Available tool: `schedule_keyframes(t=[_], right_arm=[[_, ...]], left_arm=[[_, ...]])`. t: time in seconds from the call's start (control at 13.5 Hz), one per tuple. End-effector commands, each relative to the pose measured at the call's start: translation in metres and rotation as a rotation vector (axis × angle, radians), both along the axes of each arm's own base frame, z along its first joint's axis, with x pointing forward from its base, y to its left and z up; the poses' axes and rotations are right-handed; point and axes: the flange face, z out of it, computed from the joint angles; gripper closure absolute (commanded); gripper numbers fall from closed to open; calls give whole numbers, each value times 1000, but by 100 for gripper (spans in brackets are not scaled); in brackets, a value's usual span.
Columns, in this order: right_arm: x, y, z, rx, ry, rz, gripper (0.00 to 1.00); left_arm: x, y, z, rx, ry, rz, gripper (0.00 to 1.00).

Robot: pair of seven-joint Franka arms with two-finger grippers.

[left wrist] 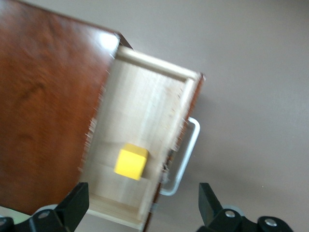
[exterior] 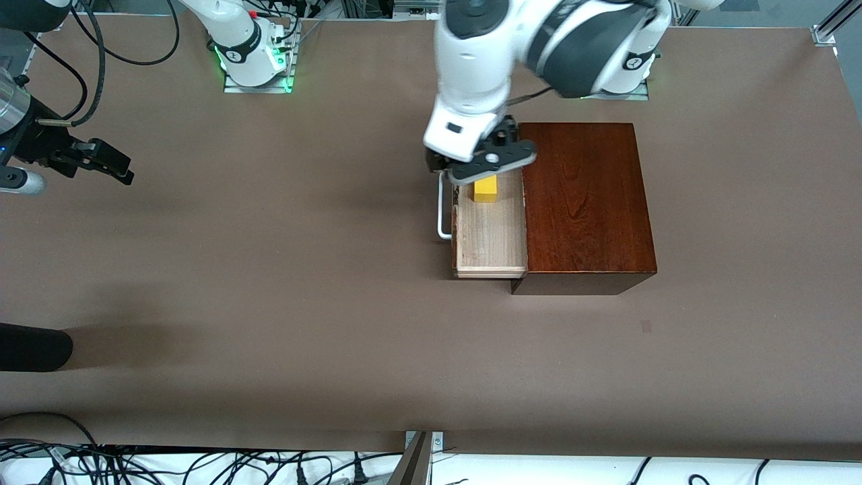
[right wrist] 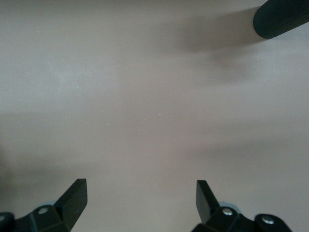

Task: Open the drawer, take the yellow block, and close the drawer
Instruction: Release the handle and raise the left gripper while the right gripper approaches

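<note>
The drawer (exterior: 488,236) of pale wood stands pulled out of the mahogany box (exterior: 586,202) toward the right arm's end of the table, its white handle (exterior: 441,209) in front. The yellow block (exterior: 485,190) lies in the tray's end farther from the front camera. My left gripper (exterior: 475,168) hangs open over that end, high above the block, with nothing between its fingers. In the left wrist view, the block (left wrist: 131,161) sits in the drawer (left wrist: 140,106) ahead of the open left gripper (left wrist: 142,193). The right gripper (exterior: 111,162) waits open over bare table, as the right wrist view shows (right wrist: 141,191).
A black rounded object (exterior: 34,347) juts in at the table edge by the right arm's end, also in the right wrist view (right wrist: 282,17). Cables lie along the table edge nearest the front camera. Brown tabletop surrounds the box.
</note>
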Motion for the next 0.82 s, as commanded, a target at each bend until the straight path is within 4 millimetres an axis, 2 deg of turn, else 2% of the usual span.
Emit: schedule_keyframes(t=[0.0,0.15,0.22,0.3,0.45,0.59,0.74], right_arm=[[2,1,4,1,3,-1,0],[2,10,7,14,-3,8,0],[1,27,7,46,-2,28,0],[0,49,6,73,2,57,0],[-6,114,-2,74,13,154,0],[-12,161,-14,73,34,160,0],[-18,207,-20,87,8,200,0]], left_arm=[[-1,76,38,-27,40,-77,0],[5,133,60,-18,62,-152,0],[7,160,68,-15,68,-185,0],[11,191,76,-13,75,-210,0],[21,251,88,-12,82,-242,0],[23,305,92,-20,80,-291,0],[17,345,90,-36,73,-307,0]])
